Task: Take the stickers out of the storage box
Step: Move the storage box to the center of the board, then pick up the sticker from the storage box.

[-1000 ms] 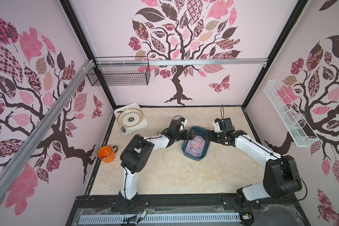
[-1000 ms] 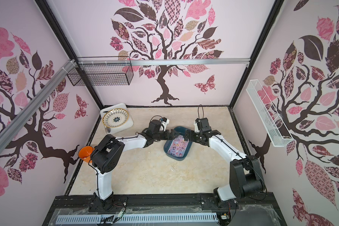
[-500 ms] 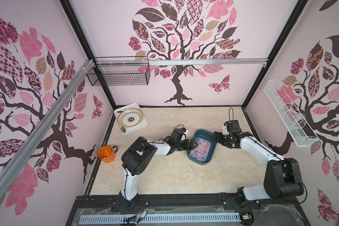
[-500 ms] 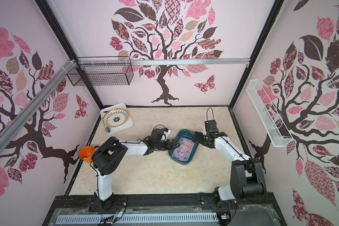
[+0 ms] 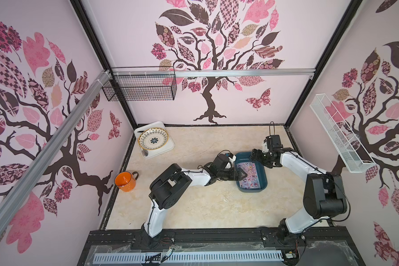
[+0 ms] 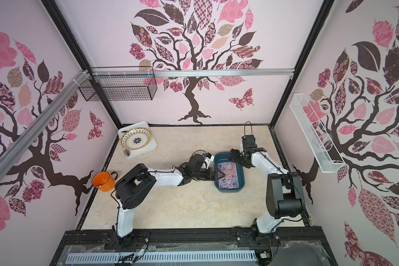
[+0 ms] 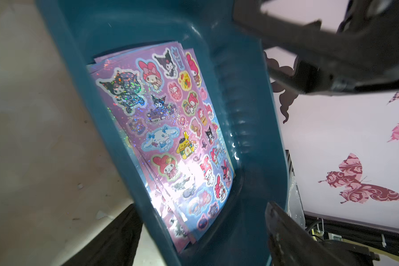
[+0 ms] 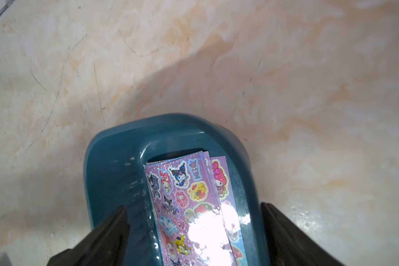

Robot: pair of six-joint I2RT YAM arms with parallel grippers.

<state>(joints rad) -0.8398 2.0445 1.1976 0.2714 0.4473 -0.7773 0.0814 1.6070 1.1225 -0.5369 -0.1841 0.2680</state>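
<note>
Stickers (image 5: 249, 175) lie stacked flat inside box (image 5: 263, 182). Left gripper (image 5: 241, 173) and right gripper (image 8: 194, 209) sit at its rim, fingers spread wide, gripping nothing.

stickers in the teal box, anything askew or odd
The stickers are not squarely stacked: lower sheets fan out past the top one's edge. All lie inside the storage box; nothing spilled or visibly damaged.

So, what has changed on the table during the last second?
The storage box, stickers inside, slid toward the robot's right. The left gripper followed it; the right gripper drew back the same way. No grip or release is visible. The orange mug, plate and white tray stayed put.
</note>
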